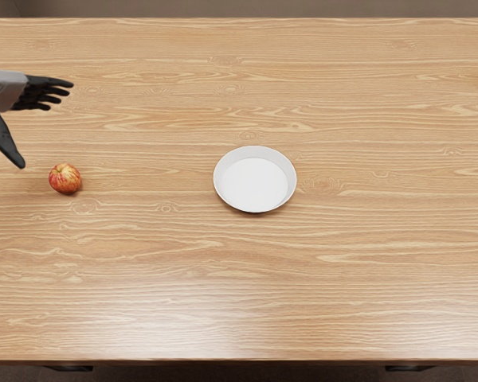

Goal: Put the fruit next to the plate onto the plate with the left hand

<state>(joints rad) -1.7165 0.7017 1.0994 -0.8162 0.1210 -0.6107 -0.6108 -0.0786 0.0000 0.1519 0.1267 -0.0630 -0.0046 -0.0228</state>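
A red and yellow apple (64, 178) sits on the wooden table at the far left. The white plate (255, 179) lies near the table's middle, well to the right of the apple, with nothing on it. My left hand (28, 111) comes in from the left edge, above and behind the apple. Its dark fingers are spread, the thumb pointing down toward the apple, and it holds nothing. The hand and the apple are apart.
The wooden table (342, 263) fills the view, with its far edge along the top and its near edge along the bottom.
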